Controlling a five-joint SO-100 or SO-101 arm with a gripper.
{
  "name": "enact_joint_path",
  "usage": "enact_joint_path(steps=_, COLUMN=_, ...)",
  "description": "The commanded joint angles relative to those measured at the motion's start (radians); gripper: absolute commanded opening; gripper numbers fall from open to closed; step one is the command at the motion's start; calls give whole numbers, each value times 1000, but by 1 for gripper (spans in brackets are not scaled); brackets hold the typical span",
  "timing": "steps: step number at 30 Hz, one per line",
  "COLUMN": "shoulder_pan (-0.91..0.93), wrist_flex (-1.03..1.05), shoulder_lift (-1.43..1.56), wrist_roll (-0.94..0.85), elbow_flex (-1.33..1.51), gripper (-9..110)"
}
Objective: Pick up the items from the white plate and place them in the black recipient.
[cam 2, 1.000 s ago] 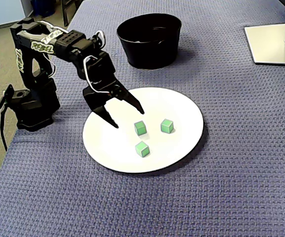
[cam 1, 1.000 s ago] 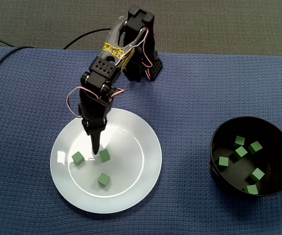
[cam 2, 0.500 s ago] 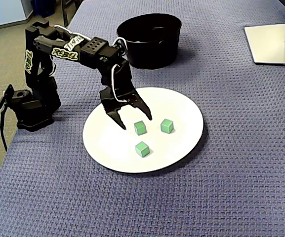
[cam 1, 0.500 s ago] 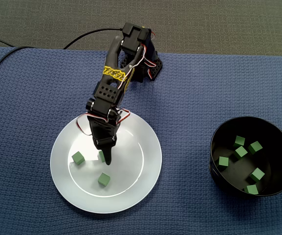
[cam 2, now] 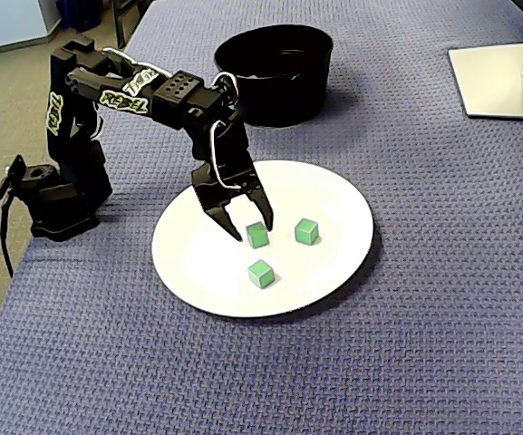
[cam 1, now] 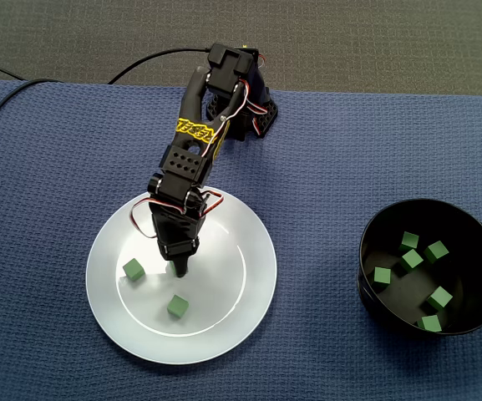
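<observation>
Three small green cubes lie on the white plate [cam 1: 249, 251] [cam 2: 334, 195]. My gripper [cam 2: 253, 230] is open and lowered onto the plate, its two black fingers either side of the middle cube [cam 2: 258, 236]. Whether they touch it I cannot tell. In the fixed view from above, the gripper [cam 1: 180, 269] hides that cube, and the other two cubes [cam 1: 132, 269] [cam 1: 177, 307] lie to its left and below it. In the side fixed view those two [cam 2: 306, 231] [cam 2: 261, 273] sit right of and in front of the fingers. The black recipient [cam 1: 374, 309] [cam 2: 275, 91] holds several green cubes.
A blue woven cloth covers the table. The arm's base [cam 1: 249, 113] [cam 2: 57, 199] stands behind the plate, with a black cable [cam 1: 7, 96] running off to the left. A white monitor foot [cam 2: 506, 77] sits at the far right.
The arm has reached further out and lower over the plate. The open fingers went from beside the middle cube to straddling it and have narrowed a little. The cubes have not moved.
</observation>
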Motion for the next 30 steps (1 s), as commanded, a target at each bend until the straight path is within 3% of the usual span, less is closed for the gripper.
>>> enact_joint_path(steps=1, shoulder_pan=-3, wrist_flex=-20, shoulder_lift=18, wrist_roll=-2, elbow_flex=-29, gripper=1)
enact_joint_path(steps=9, shoulder_pan=12, wrist_flex=-49, shoulder_lift=103, wrist_roll=14, elbow_flex=-12, gripper=0)
enact_joint_path(steps=17, shoulder_pan=-58, wrist_flex=-11, shoulder_lift=568, wrist_roll=51, elbow_flex=-43, gripper=0)
enact_joint_path(steps=22, shoulder_pan=-279, wrist_flex=-71, shoulder_lift=756, wrist_roll=-101, elbow_flex=-114, gripper=0)
enact_joint_path(steps=30, shoulder_pan=-758, wrist_flex=-385, shoulder_lift=908, wrist_roll=-371, elbow_flex=-25, gripper=0)
